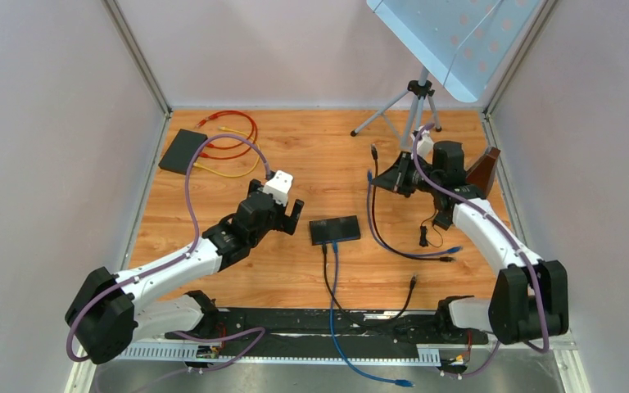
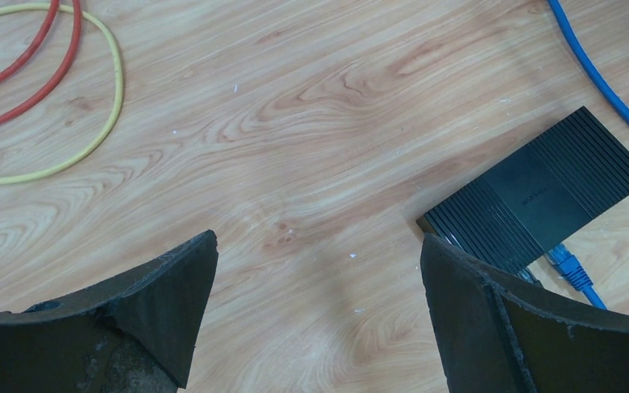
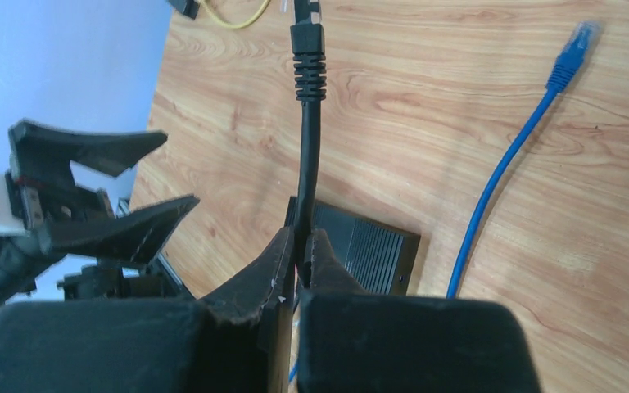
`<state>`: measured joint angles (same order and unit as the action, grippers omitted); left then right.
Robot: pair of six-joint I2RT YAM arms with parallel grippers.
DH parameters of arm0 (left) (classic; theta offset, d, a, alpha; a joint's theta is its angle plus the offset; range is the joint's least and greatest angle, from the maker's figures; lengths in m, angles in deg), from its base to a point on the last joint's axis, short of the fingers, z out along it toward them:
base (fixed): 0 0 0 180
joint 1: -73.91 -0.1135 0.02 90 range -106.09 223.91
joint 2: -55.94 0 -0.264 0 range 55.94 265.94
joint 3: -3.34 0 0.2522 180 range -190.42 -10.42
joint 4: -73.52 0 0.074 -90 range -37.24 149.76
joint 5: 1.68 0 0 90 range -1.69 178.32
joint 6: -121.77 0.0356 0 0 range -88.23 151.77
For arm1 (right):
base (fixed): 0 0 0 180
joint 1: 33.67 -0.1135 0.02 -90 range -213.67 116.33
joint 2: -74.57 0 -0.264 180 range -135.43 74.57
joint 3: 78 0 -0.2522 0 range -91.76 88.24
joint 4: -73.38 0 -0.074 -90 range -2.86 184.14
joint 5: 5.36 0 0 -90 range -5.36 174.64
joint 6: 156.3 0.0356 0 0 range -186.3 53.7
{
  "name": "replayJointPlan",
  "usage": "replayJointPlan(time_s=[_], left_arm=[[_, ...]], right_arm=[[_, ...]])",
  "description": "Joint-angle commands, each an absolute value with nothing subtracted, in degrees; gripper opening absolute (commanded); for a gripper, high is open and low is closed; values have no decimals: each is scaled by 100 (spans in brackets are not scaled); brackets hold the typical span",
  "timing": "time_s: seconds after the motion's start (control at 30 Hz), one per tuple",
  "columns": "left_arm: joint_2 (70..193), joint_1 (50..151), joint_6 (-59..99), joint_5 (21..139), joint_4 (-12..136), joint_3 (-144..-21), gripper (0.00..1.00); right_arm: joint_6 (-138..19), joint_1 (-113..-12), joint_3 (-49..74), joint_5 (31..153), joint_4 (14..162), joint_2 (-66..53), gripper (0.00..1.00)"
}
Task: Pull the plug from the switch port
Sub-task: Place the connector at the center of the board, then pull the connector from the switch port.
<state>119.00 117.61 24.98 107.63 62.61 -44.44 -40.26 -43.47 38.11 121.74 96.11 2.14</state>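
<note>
Far to the left of the switch [image 1: 335, 229], toward the back, a black box [image 1: 183, 151] lies with a red cable [image 2: 72, 49] and a yellow cable [image 2: 119, 90] looped beside it. Just left of the switch the left gripper [image 2: 318, 239] hangs low over the table [image 1: 311, 164], its fingers spread wide and holding nothing, the right finger near the switch's corner. The switch lies flat, a blue plug [image 2: 569, 266] seated in a port on its near edge and a black lead [image 1: 325, 266] entering right beside it; both trail toward the arm bases. To the right of the switch and farther back, the right gripper [image 3: 303, 237] is clenched on a black cable [image 3: 309, 164] a little way below its black plug [image 3: 309, 57] — that plug is out of any port and well apart from the switch, sticking out beyond the fingertips. Further right of the switch a loose blue cable [image 3: 500, 172] lies on the wood, its own plug end free. Behind it, at the back, stands a tripod [image 1: 414, 102].
</note>
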Motion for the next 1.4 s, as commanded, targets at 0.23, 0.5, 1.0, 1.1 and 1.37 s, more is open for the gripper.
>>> replayJointPlan(time_s=[0.23,0.5,1.0,1.1,1.37], left_arm=[[11804,11715,2449,10638,6383,-4613,100],[11734,11715,2510,10594,6316,-4600,100],[12441,11706,3165,9558,6285,-5058,100],[12664,11706,3286,9343,6249,-5213,100],[12813,11706,3288,9123,6124,-5248,100]], right_arm=[[-2328,-4244,3901,11096,8257,-635,9],[-2759,-4330,3826,10754,8430,-1130,21],[-2769,-5385,4992,10621,8777,288,40],[-2770,-5458,4864,10719,8513,-66,33],[-3043,-5647,3666,10244,8583,-1792,20]])
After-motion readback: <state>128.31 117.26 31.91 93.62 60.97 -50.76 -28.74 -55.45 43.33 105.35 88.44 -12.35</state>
